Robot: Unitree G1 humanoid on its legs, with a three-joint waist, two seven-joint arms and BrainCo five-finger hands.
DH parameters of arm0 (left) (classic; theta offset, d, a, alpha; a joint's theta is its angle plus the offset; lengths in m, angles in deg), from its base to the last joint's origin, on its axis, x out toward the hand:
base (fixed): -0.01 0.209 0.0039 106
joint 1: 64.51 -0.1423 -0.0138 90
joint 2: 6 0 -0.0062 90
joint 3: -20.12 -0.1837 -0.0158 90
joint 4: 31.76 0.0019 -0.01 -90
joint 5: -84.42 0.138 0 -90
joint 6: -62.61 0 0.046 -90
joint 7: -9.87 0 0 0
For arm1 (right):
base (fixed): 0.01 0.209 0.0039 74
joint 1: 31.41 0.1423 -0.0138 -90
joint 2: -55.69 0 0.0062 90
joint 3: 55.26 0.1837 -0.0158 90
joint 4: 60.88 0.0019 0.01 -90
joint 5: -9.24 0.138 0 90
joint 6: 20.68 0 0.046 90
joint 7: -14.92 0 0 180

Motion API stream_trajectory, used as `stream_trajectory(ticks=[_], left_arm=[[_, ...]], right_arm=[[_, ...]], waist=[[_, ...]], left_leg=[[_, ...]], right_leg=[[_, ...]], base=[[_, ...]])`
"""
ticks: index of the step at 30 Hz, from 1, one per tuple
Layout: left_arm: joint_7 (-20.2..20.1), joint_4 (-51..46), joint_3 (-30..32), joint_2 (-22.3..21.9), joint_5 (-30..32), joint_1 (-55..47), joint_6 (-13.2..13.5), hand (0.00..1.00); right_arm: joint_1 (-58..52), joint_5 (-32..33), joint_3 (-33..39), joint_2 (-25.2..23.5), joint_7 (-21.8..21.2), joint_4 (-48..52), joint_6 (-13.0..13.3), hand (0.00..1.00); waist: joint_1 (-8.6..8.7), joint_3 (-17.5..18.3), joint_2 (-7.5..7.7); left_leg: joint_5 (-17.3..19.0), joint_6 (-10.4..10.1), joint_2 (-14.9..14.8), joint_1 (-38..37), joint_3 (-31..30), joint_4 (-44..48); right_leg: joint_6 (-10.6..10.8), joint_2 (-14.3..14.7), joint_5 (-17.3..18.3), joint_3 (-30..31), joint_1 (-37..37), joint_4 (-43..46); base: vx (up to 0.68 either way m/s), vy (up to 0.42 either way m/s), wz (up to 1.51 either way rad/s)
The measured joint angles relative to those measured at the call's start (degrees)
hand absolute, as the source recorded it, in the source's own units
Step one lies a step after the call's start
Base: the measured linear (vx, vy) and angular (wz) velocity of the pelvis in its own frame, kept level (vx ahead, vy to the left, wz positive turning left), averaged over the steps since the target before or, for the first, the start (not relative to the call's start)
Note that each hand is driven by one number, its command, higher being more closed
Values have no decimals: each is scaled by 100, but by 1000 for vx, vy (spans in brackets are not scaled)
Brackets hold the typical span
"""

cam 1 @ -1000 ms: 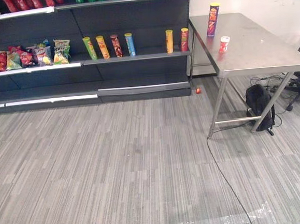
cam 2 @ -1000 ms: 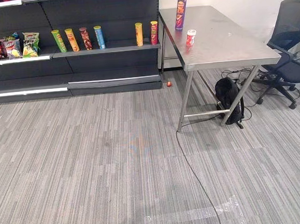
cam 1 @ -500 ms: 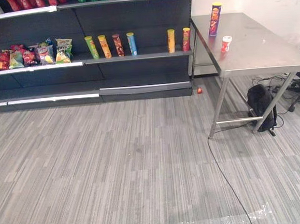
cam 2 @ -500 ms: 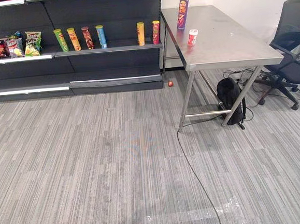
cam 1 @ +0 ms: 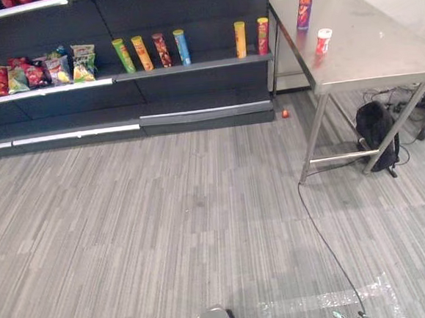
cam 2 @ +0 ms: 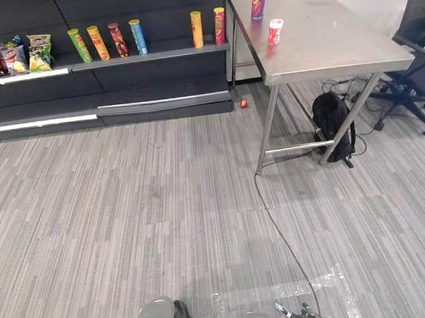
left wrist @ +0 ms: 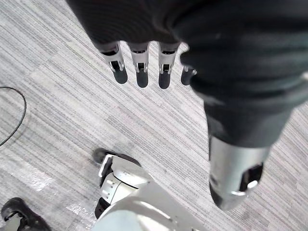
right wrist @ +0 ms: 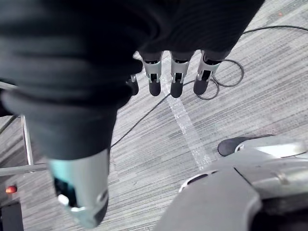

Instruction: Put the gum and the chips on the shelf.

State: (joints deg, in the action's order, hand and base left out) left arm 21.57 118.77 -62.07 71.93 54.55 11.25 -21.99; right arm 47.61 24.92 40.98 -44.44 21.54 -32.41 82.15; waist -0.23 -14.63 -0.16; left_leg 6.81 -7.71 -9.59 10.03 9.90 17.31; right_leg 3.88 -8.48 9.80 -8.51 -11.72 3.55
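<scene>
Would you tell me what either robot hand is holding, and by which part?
Nothing: the left robot hand and right robot hand are both open and empty.

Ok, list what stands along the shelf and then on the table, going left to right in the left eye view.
snack bags → green can → orange can → dark red can → blue can → yellow can → red can → on the table, tall chips can → gum bottle
</scene>
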Motion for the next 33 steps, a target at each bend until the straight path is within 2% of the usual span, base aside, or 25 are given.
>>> stream_trajectory(ticks=[2, 3, 4, 5, 6, 8, 10, 12, 14, 15, 16, 17, 18, 20, 22, 23, 25, 26, 27, 28, 29, 30, 31, 32, 33], left_arm=[[-66, -6, -4, -74, -29, -68, 90, 0], [-96, 23, -9, -165, -27, -140, 128, 0], [-100, 57, -10, -166, -27, -167, 133, 0], [-123, 96, -3, -158, -27, -228, 171, 0], [-129, 100, -12, -75, -19, -201, 202, 0], [-167, 102, -14, 32, -12, -156, 203, 0], [-212, 115, -7, 44, -16, -157, 186, 0], [-337, 194, 5, 56, 142, -124, 193, 0], [-500, 277, -19, 97, 156, -118, 173, 0], [-571, 277, -84, 133, 150, -166, 161, 0], [-570, 266, -96, 138, 140, -178, 161, 0], [-555, 250, -90, 157, 135, -175, 161, 0], [-497, 140, -83, 204, 120, -95, 169, 0], [-422, 15, -89, 214, 116, 15, 207, 0], [-301, -169, -135, 187, 115, 226, 226, 0], [-287, -210, -138, 167, 115, 308, 235, 0], [-263, -344, -195, 103, 99, 563, 290, 0], [-276, -427, -201, 75, 99, 651, 338, 0], [-283, -449, -201, 71, 99, 686, 352, 0], [-323, -453, -176, 47, 103, 738, 400, 0], [-346, -424, -175, -38, 102, 818, 398, 0], [-367, -452, -175, -89, 102, 824, 402, 0], [-443, -481, -176, -201, 104, 849, 408, 0], [-486, -481, -157, -296, 109, 871, 410, 0], [-508, -480, -134, -319, 122, 876, 409, 0]], right_arm=[[-44, 0, 0, 41, -21, -1, 8, 0], [-64, -2, -2, 105, -58, -11, 28, 0], [-66, -1, -5, 97, -59, -13, 28, 0], [-67, -5, -4, 63, -71, -20, 31, 0], [-22, -19, -6, -8, -90, -13, 59, 0], [27, -195, -4, -138, -84, -19, 175, 0], [21, -220, 13, -181, -80, -35, 309, 0], [-25, -302, 25, -167, -54, -41, 403, 0], [-119, -586, 70, -175, 4, 1, 496, 0], [-180, -681, 73, -179, 36, 30, 509, 0], [-249, -676, 134, -187, 43, 78, 564, 0], [-252, -676, 150, -192, 42, 93, 583, 0], [-248, -667, 126, -222, 37, 189, 624, 0], [-238, -659, 61, -214, 35, 246, 643, 0], [-231, -619, 9, -176, 37, 300, 663, 0], [-234, -599, 12, -170, 43, 311, 663, 0], [-283, -561, -9, -181, 71, 336, 667, 0], [-307, -563, -24, -204, 93, 335, 671, 0], [-337, -565, -39, -235, 100, 338, 673, 0], [-426, -560, 8, -348, 115, 353, 674, 0], [-405, -565, 55, -303, 169, 436, 669, 0], [-422, -566, 64, -278, 189, 505, 672, 0], [-453, -565, 65, -222, 215, 632, 657, 0], [-491, -565, 69, -188, 255, 756, 637, 0], [-511, -565, 69, -184, 276, 789, 613, 0]], waist=[[4, -22, -87], [-5, -56, -210], [-5, -67, -195], [-49, -20, -153], [-26, 11, -17], [-32, 30, 142], [-37, 83, 215], [-74, 165, 210], [-5, 255, 240], [54, 297, 249], [117, 308, 220], [159, 303, 171], [163, 311, 246], [166, 302, 250], [188, 247, 165], [195, 225, 140], [242, 204, 118], [324, 193, 143], [339, 200, 189], [331, 186, 332], [332, 91, 195], [345, 70, 163], [337, 38, 32], [347, 28, -73], [344, 38, -84]], left_leg=[[-259, -94, -143, 60, -202, -631], [-465, -131, -356, 100, -224, -631], [-604, -123, -355, 83, -199, -542], [-712, -37, -172, 83, -108, -197], [-389, 90, -47, 193, -58, 154], [-45, 177, 117, 195, 50, 434], [217, 243, 236, 57, 170, 538], [282, 313, 375, -299, 406, 201], [273, 406, 612, -755, 536, -280], [305, 497, 779, -1074, 551, -547], [363, 628, 839, -1307, 538, -721], [407, 690, 879, -1422, 522, -782], [497, 872, 937, -1607, 503, -838], [504, 885, 902, -1829, 492, -948], [515, 896, 698, -2268, 472, -1220], [516, 893, 632, -2354, 471, -1276], [550, 838, 413, -2542, 406, -1379], [655, 677, 335, -2633, 326, -1433], [743, 590, 345, -2666, 308, -1457], [929, 322, 406, -2881, 243, -1531], [1050, 292, 297, -3033, 235, -1462], [1070, 330, 258, -3030, 248, -1383], [1072, 330, 157, -3029, 363, -1230], [1053, 338, 48, -3026, 366, -1089], [1007, 359, 16, -3032, 361, -1029]], right_leg=[[162, -59, 103, 65, -102, -15], [390, -98, 244, 161, -295, -14], [428, -138, 273, 187, -350, -15], [437, -359, 401, 256, -478, -27], [413, -457, 369, 323, -472, 196], [441, -632, 260, 328, -343, 493], [425, -744, 34, 539, -283, 762], [382, -907, -287, 799, 235, 1700], [148, -1131, -974, 860, 893, 2935], [58, -1327, -1570, 791, 1130, 3506], [11, -1429, -1905, 745, 1265, 3938], [53, -1445, -1846, 718, 1397, 4284], [-24, -1425, -1017, 402, 1866, 5185], [-54, -1233, -250, -148, 2181, 5492], [-179, -717, 318, -923, 2505, 4798], [-186, -586, 336, -1047, 2574, 4490], [-33, -176, 152, -1102, 2807, 2912], [9, -39, -310, -847, 2841, 1771], [84, -28, -581, -645, 2793, 1146], [219, -97, -1310, -404, 2666, 392], [185, 4, -1587, -440, 2631, 675], [62, 22, -1493, -456, 2708, 878], [-195, 38, -1314, -536, 2765, 1214], [-219, 54, -1069, -639, 2763, 1459], [-241, 51, -974, -681, 2756, 1546]], base=[[244, 356, -17], [224, 341, -24], [338, 431, -38], [296, 269, -23], [370, 310, -19], [329, 234, -8], [329, 298, -22], [315, 266, -46], [347, 262, -27], [303, 176, 8], [246, 136, 12], [303, 106, 14], [300, 72, 13], [356, 57, 12], [370, -15, 12], [372, -76, 18], [413, -165, 35], [394, -208, 47], [424, -251, 46], [431, -252, 27], [419, -242, 17], [391, -219, 8], [432, -246, 13], [433, -240, 15], [345, -184, 18]])
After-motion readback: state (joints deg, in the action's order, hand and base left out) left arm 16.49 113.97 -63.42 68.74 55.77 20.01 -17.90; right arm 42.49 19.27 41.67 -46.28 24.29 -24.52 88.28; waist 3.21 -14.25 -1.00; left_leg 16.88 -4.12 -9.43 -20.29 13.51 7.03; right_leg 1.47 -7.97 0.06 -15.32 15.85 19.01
